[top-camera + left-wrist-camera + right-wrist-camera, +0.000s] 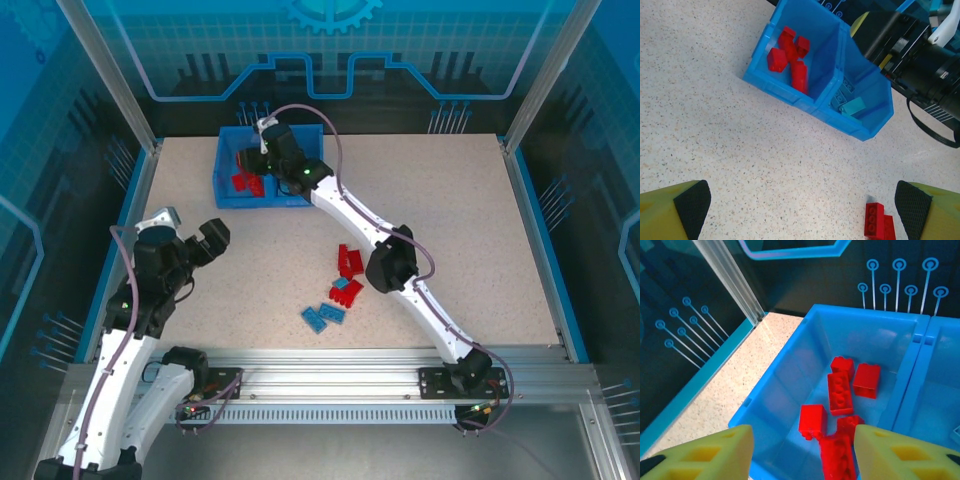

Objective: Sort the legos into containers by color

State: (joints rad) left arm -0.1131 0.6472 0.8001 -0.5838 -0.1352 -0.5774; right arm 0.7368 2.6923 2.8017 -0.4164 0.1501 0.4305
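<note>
Right gripper (804, 445) hovering over bin (785, 370), red side, jaws standing apart, gripping nothing | red legos (840, 390) lying inside below it | advice: lifting straight up, clearing divider (909, 370) | left gripper (802, 200) gaping, idling near-left of bin | loose legos (347, 292) lying near-right of bin

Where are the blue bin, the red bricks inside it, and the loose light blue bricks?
blue bin (785, 92): left wrist view, its outer side wall.
red bricks (799, 76): left wrist view, one brick in the pile.
light blue bricks (316, 319): top view, the left brick.
</note>
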